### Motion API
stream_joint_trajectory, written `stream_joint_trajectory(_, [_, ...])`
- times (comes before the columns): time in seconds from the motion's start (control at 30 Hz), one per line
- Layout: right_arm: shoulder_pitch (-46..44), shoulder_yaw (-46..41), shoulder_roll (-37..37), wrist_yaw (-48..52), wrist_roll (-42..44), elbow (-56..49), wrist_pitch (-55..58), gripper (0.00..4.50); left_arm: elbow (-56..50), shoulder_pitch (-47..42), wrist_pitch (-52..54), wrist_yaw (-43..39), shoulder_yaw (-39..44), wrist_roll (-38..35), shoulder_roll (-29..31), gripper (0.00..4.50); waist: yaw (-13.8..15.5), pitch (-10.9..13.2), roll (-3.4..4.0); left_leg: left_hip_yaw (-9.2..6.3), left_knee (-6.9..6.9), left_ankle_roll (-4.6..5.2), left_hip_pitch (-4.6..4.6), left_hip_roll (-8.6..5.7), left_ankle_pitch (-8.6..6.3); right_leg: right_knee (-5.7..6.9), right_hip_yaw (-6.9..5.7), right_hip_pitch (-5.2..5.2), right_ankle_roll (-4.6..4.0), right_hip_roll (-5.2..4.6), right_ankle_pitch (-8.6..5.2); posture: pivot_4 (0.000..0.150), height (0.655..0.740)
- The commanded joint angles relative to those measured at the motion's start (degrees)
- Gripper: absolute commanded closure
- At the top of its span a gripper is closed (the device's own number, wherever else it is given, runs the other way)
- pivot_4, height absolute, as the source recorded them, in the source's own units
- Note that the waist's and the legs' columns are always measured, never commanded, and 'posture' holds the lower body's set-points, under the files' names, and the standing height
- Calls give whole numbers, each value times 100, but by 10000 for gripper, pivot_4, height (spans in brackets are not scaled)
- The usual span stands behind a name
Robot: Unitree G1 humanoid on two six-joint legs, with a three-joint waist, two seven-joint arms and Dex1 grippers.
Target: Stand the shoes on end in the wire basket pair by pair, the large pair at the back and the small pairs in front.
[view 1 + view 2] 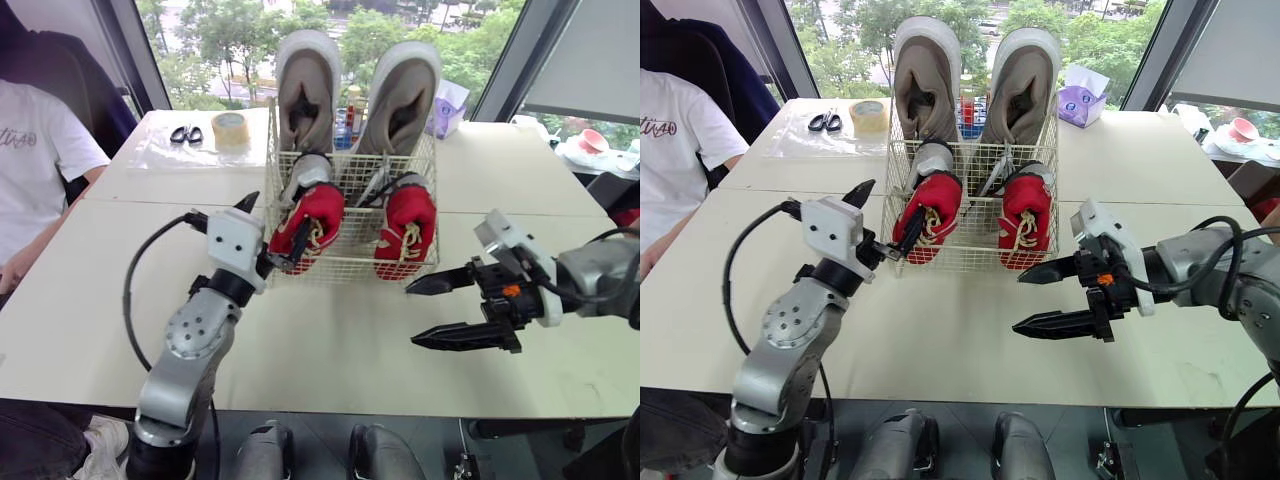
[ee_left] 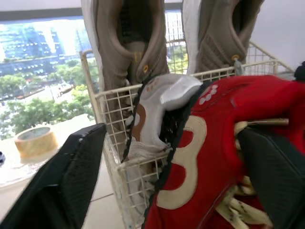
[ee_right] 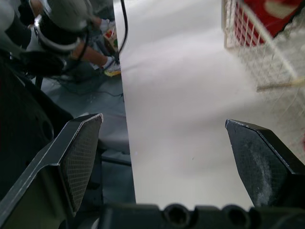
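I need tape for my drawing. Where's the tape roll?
Left eye view: the tan tape roll sits back-left, between black scissors and the white wire basket.

The lower ends of the large grey shoes (image 1: 307,90) were hidden behind the red shoes (image 1: 312,215) in the wire basket (image 1: 350,268). The silver shoes (image 1: 308,172) behind the red ones were mostly covered. Small things (image 1: 345,125) between the grey pair were too small to tell. A person (image 1: 35,150) was cut off by the left edge.

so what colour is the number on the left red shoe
Cream; the 3 on the red shoe shows best in the left wrist view.
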Motion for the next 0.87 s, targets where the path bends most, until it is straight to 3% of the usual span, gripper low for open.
stream_joint_trajectory(0.03, [53, -48, 44, 95, -50, -9, -122, 0, -658, -253, 688, -249, 810, -251, 604, 3235, -3, 0, 0, -1, 0, 0, 0, 1, 0, 0, 0, 0, 0, 2, 0, 1500, 7400])
stream_joint_trajectory(0.3, [352, 91, 240, 203, -355, 87, -379, 0, 139, -88, 325, -972, 1981, 115, 2327, 3235, 0, 2, 3, -2, -1, -2, -1, 0, 0, -4, -2, 0, 0, 3, -2, 1500, 7400])
stream_joint_trajectory(0.63, [898, -36, 227, 286, -519, 56, -527, 0, 24, 1661, 2607, -2628, 3767, -3421, 2263, 3235, -14, 6, 7, -2, -8, -7, -1, 3, -2, -8, -2, -6, -10, -5, -9, 1500, 7400])
stream_joint_trajectory(0.87, [1073, -76, 363, 104, -567, -18, -582, 0, 97, 2046, 2756, -2798, 3833, -4248, 2570, 3235, 16, 5, 8, -4, -8, -27, 0, 0, -11, -12, -3, -5, -16, -8, -14, 1500, 7400])
